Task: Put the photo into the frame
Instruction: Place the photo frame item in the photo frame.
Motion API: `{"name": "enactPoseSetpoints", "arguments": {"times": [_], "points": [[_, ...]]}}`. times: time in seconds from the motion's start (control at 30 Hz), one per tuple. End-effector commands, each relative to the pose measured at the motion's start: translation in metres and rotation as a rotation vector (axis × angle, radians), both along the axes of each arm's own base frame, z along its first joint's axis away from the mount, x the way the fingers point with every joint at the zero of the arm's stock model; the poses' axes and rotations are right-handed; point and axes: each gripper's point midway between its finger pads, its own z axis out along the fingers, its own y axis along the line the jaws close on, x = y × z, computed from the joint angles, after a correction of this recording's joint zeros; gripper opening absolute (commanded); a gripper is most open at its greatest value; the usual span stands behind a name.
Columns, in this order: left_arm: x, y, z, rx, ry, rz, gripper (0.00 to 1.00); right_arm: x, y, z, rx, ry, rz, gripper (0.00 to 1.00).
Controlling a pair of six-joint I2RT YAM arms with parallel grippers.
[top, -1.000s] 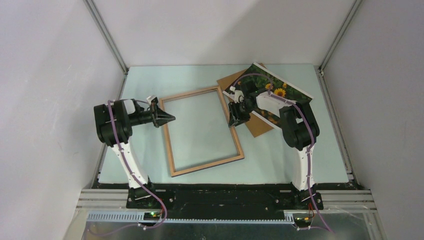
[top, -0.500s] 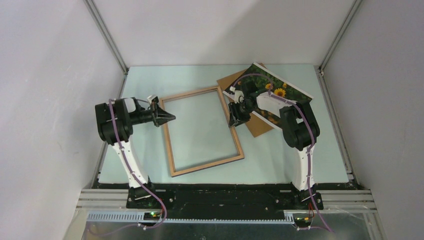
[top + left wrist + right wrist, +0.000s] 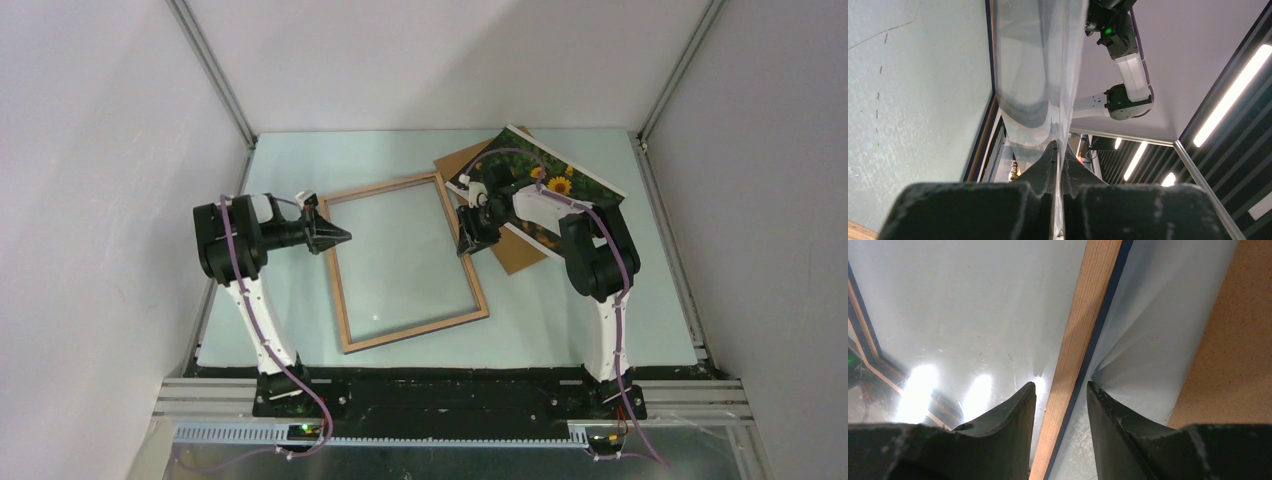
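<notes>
Tabletop: frame rail between right gripper, maybe clamped.

Bright, even overhead light; shadows soft. Two glare patches bloom on the pane of the frame beside the right claw, whose dark fingers blur up close.
</notes>
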Motion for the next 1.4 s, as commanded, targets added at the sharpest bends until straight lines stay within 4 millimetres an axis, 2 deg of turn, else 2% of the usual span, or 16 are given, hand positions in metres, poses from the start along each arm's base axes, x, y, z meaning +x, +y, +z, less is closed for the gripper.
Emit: {"name": "enactPoseSetpoints", "arguments": {"times": [0.0, 0.5, 0.83, 1.17, 1.37], "points": [[0.008, 0.002, 0.01, -0.042, -0.035, 0.032, 0.07, 0.003, 0.003, 0.018, 0.017, -0.062, 0.018, 0.47], [0.008, 0.011, 0.004, -0.019, -0.085, 0.052, 0.17, 0.003, 0.002, 0.018, 0.011, -0.065, 0.019, 0.47], [0.005, 0.009, -0.012, -0.025, -0.065, 0.052, 0.26, 0.002, 0.003, 0.017, 0.011, -0.064, 0.023, 0.47], [-0.01, 0.005, -0.023, -0.015, -0.07, 0.038, 0.38, 0.002, 0.005, 0.016, 0.01, -0.063, 0.025, 0.47], [-0.016, 0.001, -0.027, -0.01, -0.082, 0.024, 0.39, 0.002, 0.005, 0.019, 0.006, -0.075, 0.026, 0.47]]}}
